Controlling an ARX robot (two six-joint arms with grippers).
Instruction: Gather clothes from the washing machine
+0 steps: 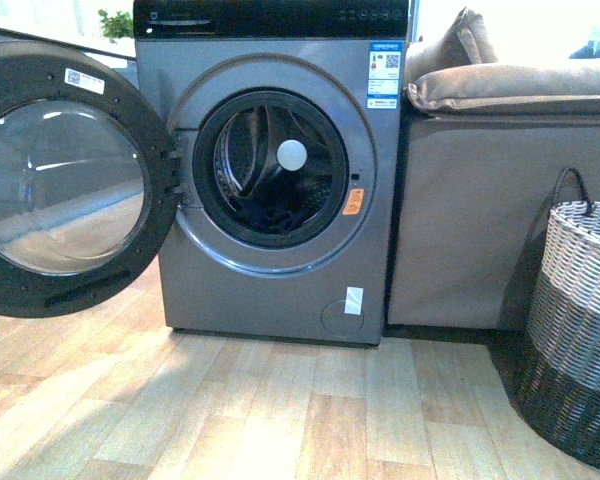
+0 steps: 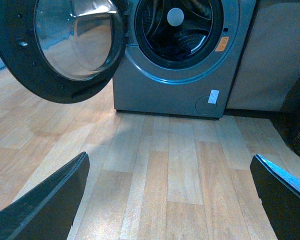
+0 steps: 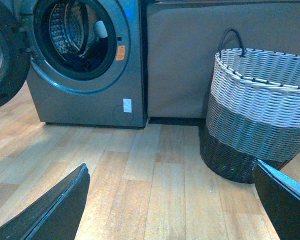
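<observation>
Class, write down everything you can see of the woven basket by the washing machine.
The woven basket is round and tapers slightly toward its base. Its wicker-like weave runs in three bands: whitish on top, grey in the middle, near-black at the bottom. A dark loop handle rises from the rim. It stands upright on the wood-look floor, right of the washing machine, before a tan covered unit. Its inside is hidden; nothing is seen touching it but the floor.

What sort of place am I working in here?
Most likely a home, a laundry corner of a living space: a front-loading washing machine with its door swung open, a woven basket, what looks like a beige sofa, and wood-look plank flooring.
</observation>
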